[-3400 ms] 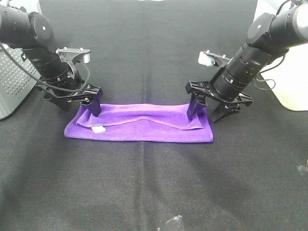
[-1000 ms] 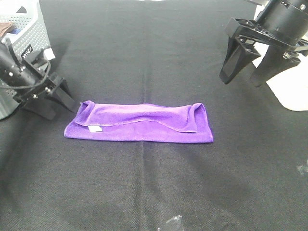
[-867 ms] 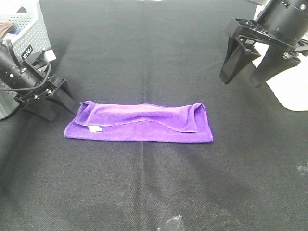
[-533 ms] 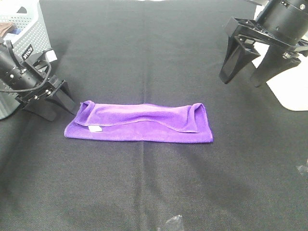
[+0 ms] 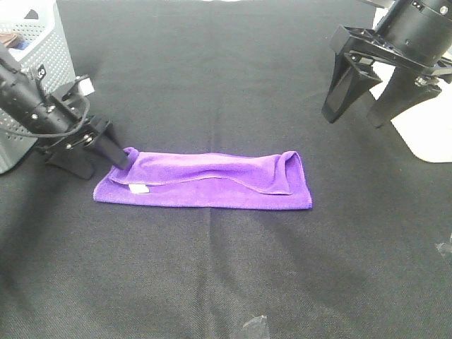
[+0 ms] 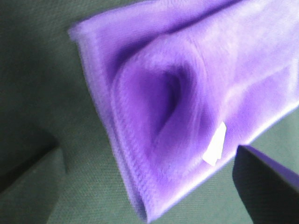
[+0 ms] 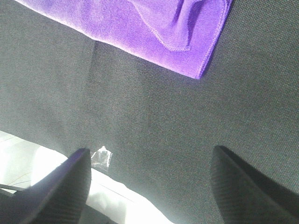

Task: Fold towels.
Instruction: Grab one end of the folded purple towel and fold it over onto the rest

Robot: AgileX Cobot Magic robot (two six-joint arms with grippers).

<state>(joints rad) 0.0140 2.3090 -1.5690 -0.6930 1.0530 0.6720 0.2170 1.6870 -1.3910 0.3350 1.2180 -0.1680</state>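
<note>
Exterior high: purple towel lies in 1 folded strip on black cloth; your left gripper gapes at its tagged end, right gripper gapes aloft; next, likely pinch for fold 2.

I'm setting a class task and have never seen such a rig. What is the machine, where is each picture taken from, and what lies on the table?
This is a robot with two arms, each ending in a two-fingered claw. The wide picture comes from a camera mounted high, looking down on a black table. On it lies a purple towel, folded into a long strip, with a small white tag. The other two pictures come from cameras on the arms' wrists. The left claw is open, low at the towel's left end; its camera shows the towel close up. The right claw is open and raised. Neither claw holds anything.
</note>
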